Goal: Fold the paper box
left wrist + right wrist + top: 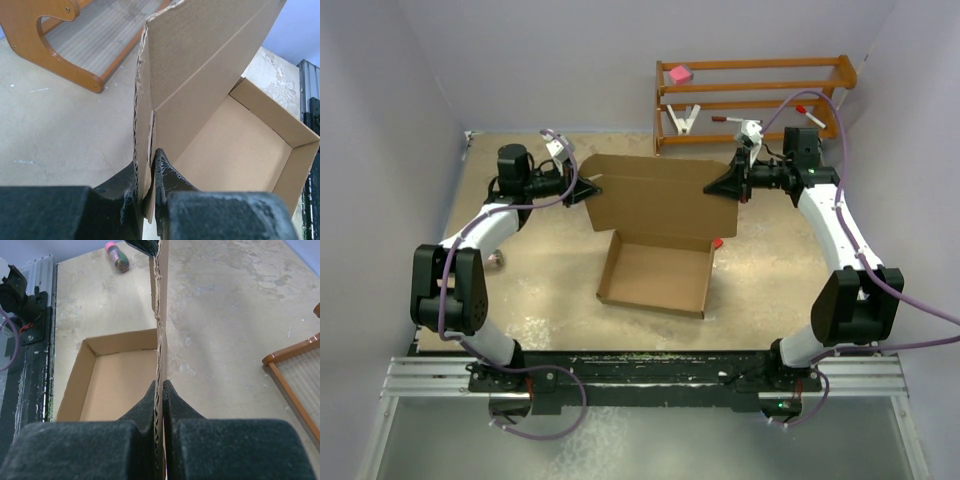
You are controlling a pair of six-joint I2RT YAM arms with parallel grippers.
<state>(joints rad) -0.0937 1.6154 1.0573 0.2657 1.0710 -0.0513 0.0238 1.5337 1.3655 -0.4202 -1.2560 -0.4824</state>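
Observation:
The paper box (655,270) is a brown cardboard mailer. Its shallow tray sits on the table mid-view and its big lid flap (660,195) stands raised at the back. My left gripper (588,188) is shut on the lid's left edge; in the left wrist view the fingers (162,172) pinch the cardboard edge (142,125), with the tray (240,145) to the right. My right gripper (715,186) is shut on the lid's right edge; in the right wrist view its fingers (172,400) clamp the thin edge (160,315), with the tray (115,385) to the left.
A wooden rack (750,100) stands at the back right with a pink block (680,73) and white clips on it; its frame shows in both wrist views (50,45) (295,370). A small pink-capped object (117,257) lies on the table. A small red thing (718,242) sits by the box's right corner.

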